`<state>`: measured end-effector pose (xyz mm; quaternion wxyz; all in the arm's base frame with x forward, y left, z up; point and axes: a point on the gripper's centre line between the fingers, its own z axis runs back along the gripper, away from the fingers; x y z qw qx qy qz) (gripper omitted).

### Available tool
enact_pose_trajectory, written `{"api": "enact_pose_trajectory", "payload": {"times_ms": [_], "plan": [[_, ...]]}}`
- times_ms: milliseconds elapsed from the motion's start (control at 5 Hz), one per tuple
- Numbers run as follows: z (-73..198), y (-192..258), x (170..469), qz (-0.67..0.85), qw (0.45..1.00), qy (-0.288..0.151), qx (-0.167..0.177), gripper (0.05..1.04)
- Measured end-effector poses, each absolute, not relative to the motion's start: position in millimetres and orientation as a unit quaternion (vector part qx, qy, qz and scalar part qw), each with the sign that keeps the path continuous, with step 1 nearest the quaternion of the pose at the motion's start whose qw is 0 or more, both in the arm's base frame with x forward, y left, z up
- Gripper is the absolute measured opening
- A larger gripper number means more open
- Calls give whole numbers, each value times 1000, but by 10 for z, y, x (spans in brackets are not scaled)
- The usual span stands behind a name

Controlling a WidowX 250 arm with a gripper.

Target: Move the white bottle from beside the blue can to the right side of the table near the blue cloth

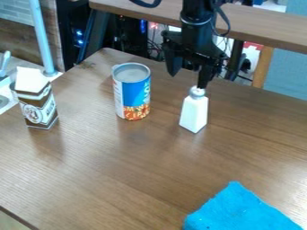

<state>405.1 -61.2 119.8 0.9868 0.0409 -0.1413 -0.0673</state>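
While white bottle stands | long axis vertical, neck up | fingers apart, one by neck

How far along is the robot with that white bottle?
Early, I'd judge. Done: the gripper is down by the top of the white bottle. In hand: nothing, as its fingers stand apart. Left, probably: grasping and lifting, since the bottle stands on the table.

On the brown wooden bench there stand a carton at left, a can and, right of it, a white bottle; a blue cloth lies near right.
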Motion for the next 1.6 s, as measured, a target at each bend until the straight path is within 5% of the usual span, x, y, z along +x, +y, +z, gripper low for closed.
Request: {"api": "enact_pose_trajectory", "payload": {"times_ms": [600, 1600], "plan": [[1111, -702, 4145, -98, 985, -143, 13, 996], [666, -630, 4084, -110, 989, -101, 15, 953]]}}
